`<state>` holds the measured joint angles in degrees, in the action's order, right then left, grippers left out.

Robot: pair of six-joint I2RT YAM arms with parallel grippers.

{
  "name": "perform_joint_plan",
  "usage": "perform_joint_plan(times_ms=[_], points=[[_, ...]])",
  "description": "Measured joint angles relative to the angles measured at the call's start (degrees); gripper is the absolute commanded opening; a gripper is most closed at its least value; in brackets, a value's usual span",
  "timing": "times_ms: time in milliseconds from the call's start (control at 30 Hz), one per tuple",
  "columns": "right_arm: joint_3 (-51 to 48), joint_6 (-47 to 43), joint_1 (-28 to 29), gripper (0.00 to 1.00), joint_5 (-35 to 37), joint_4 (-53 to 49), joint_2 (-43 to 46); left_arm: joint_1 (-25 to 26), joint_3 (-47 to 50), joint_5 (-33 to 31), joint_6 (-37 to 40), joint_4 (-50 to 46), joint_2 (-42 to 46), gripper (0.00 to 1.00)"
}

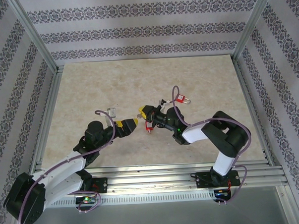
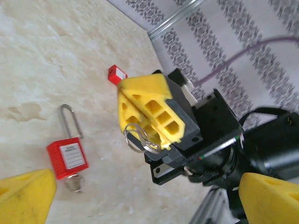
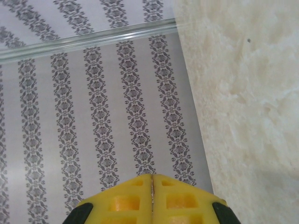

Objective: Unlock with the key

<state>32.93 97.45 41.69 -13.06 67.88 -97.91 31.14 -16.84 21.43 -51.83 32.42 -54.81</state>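
Right hand (image 3: 152, 183), closed, pinches a silver metal key ring (image 2: 139, 136) between its yellow fingers. Left hand (image 1: 132, 123), fingers spread wide, faces it closely. Red rectangular padlock with steel shackle (image 2: 67, 158) lies flat near the desk (image 1: 89, 85) centre, beside the right hand. A second red padlock (image 1: 180, 98) lies nearer the right edge.

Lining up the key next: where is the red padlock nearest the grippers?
Top view: the red padlock lies on the table near its middle, just right of the left gripper and on the near side of the right gripper holding the key ring.
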Motion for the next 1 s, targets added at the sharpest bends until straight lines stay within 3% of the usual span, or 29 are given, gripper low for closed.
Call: perform_joint_plan(times_ms=[233, 367, 867, 1000], points=[[0.0, -8.8, -1.5, 0.00, 1.7, -3.2, 8.4, 0.0, -1.7, 1.2, -13.3, 10.2, -7.5, 1.00], [0.1, -11.1, -1.6, 0.00, 2.2, -4.5, 9.0, 0.0, -3.4, 1.2, -17.4, 15.6, -10.9, 0.94], [0.8, -12.4, -1.4, 0.00, 3.3, -6.5, 9.0, 2.3, -7.0, 1.4, -23.0, 23.9, -20.1, 0.80], [1.2, -12.3, -1.4, 0.00, 3.2, -6.5, 9.0, 2.3, -7.0, 1.4, -23.4, 26.0, -21.4, 0.71]])
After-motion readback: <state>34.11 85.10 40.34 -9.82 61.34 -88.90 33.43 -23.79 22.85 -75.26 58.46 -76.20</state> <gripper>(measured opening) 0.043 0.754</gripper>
